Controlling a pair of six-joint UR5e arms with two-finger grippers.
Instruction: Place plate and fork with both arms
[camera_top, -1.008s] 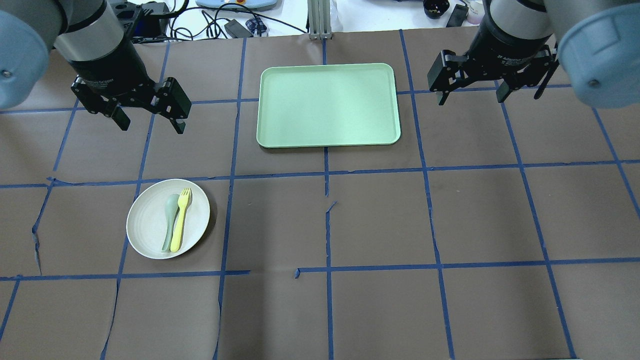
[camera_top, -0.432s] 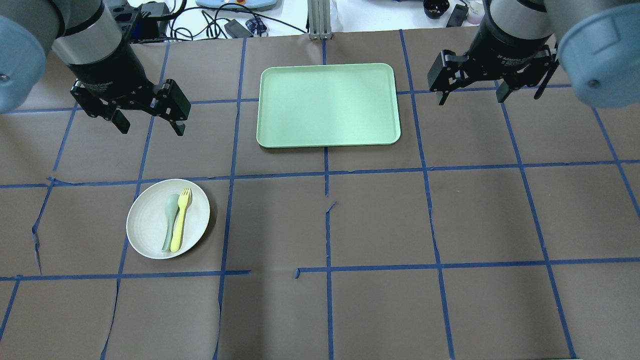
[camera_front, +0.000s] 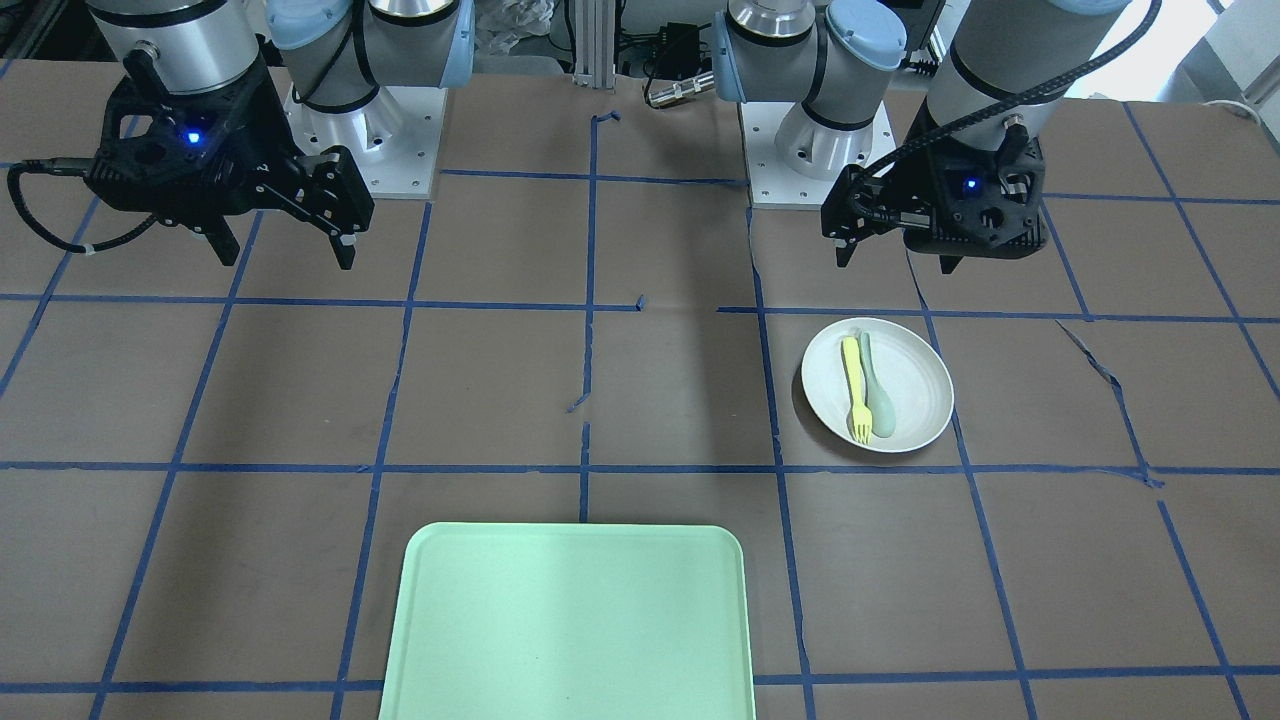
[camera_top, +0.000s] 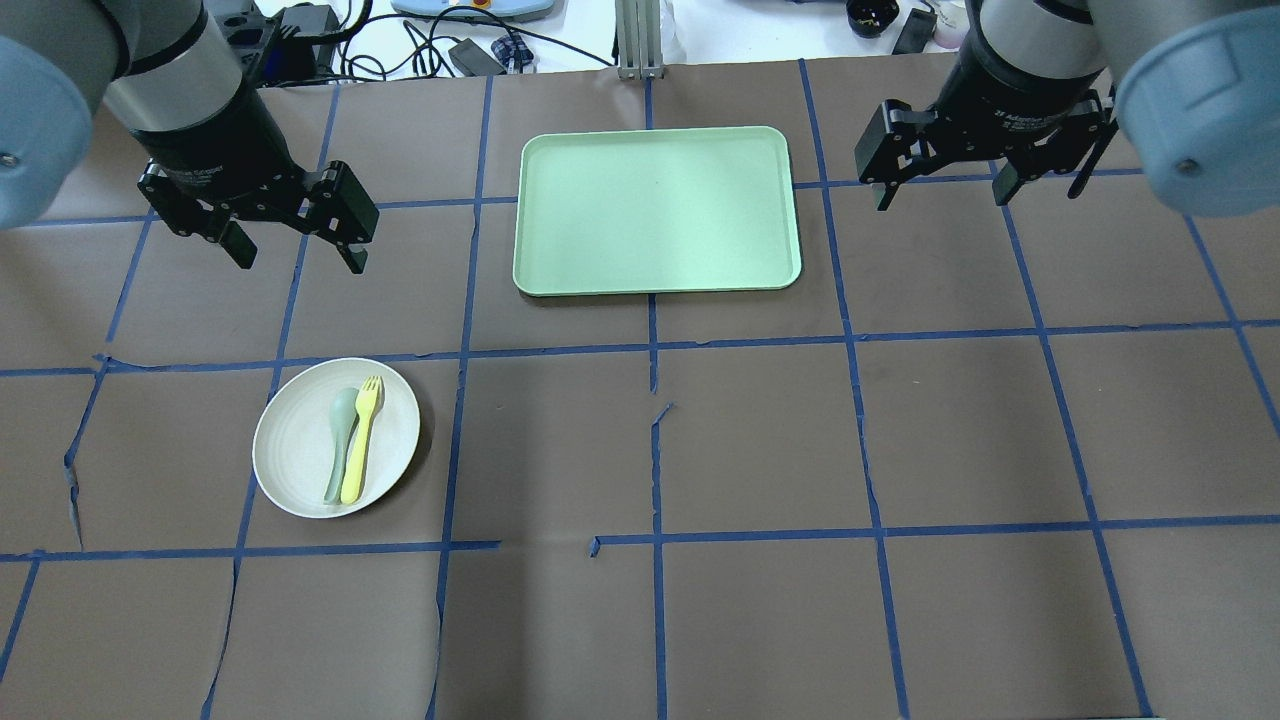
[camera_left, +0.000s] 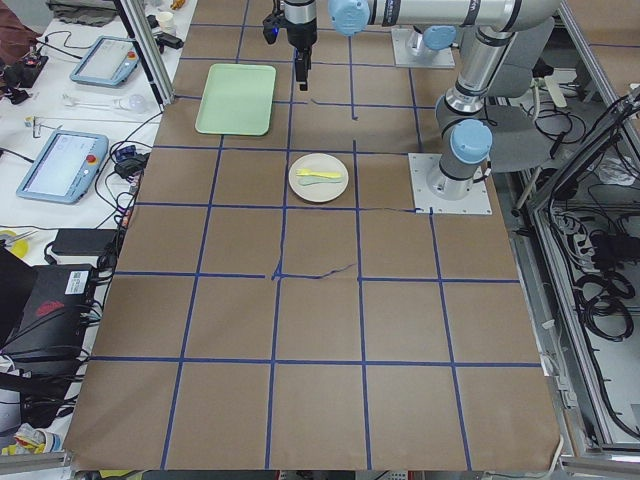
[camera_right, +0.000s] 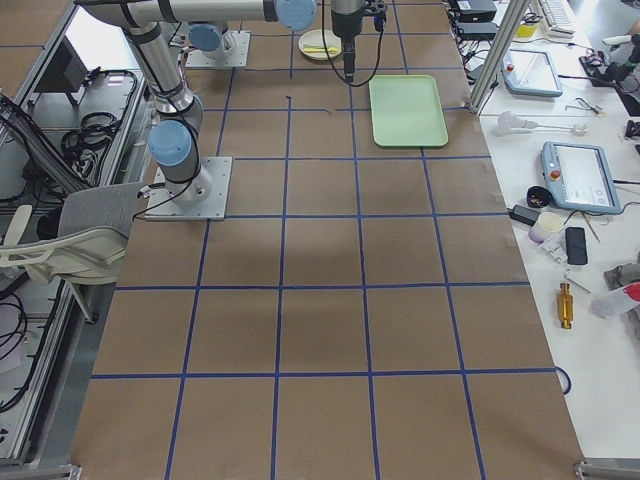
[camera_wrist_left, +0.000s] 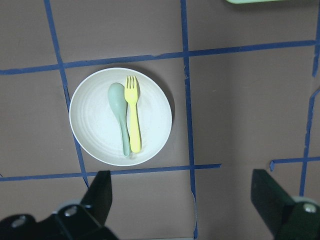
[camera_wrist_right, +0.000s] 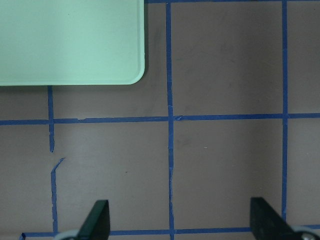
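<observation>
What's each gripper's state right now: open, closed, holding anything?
Left gripper: open, holding nothing.
Right gripper: open, holding nothing.

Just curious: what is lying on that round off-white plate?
A slim yellow plastic fork and a pale grey-green spoon lie side by side on the round off-white plate. The plate's surface beneath them is hidden.
</observation>
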